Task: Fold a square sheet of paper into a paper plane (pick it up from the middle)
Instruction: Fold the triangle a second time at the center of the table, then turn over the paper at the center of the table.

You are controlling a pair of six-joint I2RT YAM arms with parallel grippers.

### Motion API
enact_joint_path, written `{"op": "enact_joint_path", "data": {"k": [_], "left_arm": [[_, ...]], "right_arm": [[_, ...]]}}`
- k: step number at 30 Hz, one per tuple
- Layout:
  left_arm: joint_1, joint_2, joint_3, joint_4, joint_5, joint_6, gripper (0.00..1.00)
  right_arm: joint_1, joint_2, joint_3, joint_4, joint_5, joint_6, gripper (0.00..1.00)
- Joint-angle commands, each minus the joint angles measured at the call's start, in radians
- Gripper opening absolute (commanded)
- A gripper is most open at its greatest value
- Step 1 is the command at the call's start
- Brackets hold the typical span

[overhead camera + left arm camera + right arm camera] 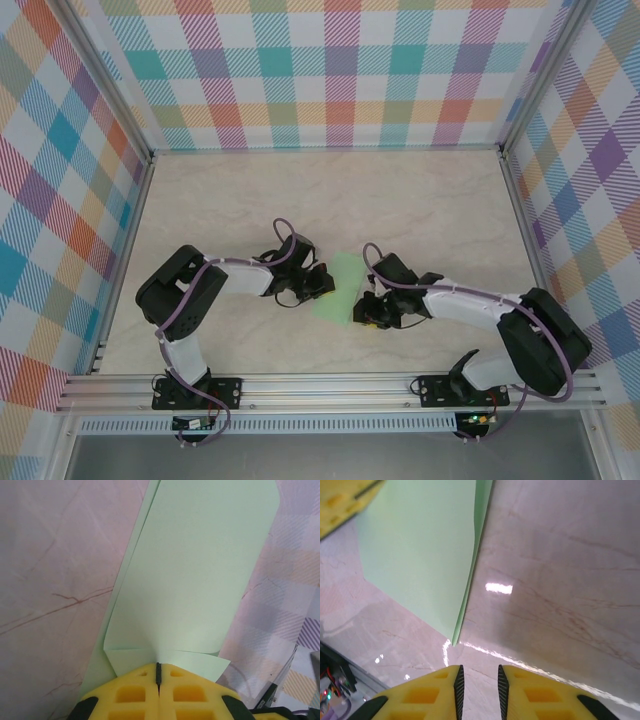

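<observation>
Left fingers [130,697] pinch the folded end of the thin pale mint-green paper sheet [195,570] above the pale marbled desk [45,580], so its layers cannot part. Right fingers [425,695], slightly spread just beside it, grip nothing (seemingly free for creasing).

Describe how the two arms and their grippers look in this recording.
The left arm and right arm share one build: bulky black joint housings, white links between them, and a purple cable running along each. The left gripper and right gripper have yellow fingers with square recessed pockets and black ribbed pads on the inner faces.
</observation>
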Motion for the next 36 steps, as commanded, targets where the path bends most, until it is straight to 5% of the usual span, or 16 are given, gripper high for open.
{"op": "enact_joint_path", "data": {"k": [1, 36], "left_arm": [[-0.012, -0.007, -0.037, -0.045, -0.051, -0.025, 0.0], [-0.025, -0.078, -0.069, -0.058, -0.085, -0.03, 0.0]], "right_arm": [[-0.009, -0.004, 0.045, -0.079, 0.089, 0.029, 0.28], [-0.046, 0.079, 0.01, 0.214, -0.031, 0.195, 0.43]]}}
